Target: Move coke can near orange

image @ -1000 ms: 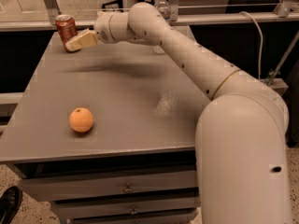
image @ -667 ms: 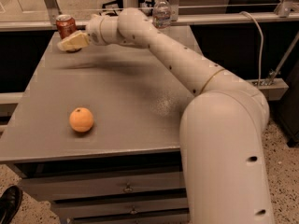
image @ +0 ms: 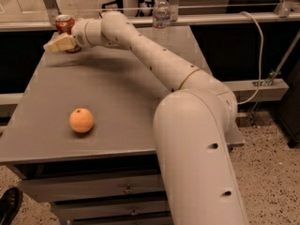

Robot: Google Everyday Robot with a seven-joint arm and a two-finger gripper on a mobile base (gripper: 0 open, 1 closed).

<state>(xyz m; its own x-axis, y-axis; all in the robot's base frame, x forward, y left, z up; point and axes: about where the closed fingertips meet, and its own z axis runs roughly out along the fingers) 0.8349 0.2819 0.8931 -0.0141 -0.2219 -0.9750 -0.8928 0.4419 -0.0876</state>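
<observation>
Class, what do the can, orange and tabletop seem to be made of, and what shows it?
The can: likely metal, glossy red with silvery top. The orange: fruit peel, matte, with a dark stem spot. The tabletop: smooth matte grey, perhaps laminate or painted metal. The hand sits in front of the can at the far corner.

Indoor overhead light, warm cast, medium bright. Table (image: 117,102) top is evenly lit with no hard glare. The arm (image: 154,55) throws a soft, diffuse shadow on the top just under it at the far left. The gripper (image: 58,43) sits at the far-left corner, just in front of the coke can (image: 64,22), and is the palest spot there. The orange (image: 81,120) has a small soft shadow directly beneath it. The near arm segment is lit on top and shaded underneath. Gaps beside the table and the drawers below go dark. The water bottle (image: 161,11) catches small highlights.
</observation>
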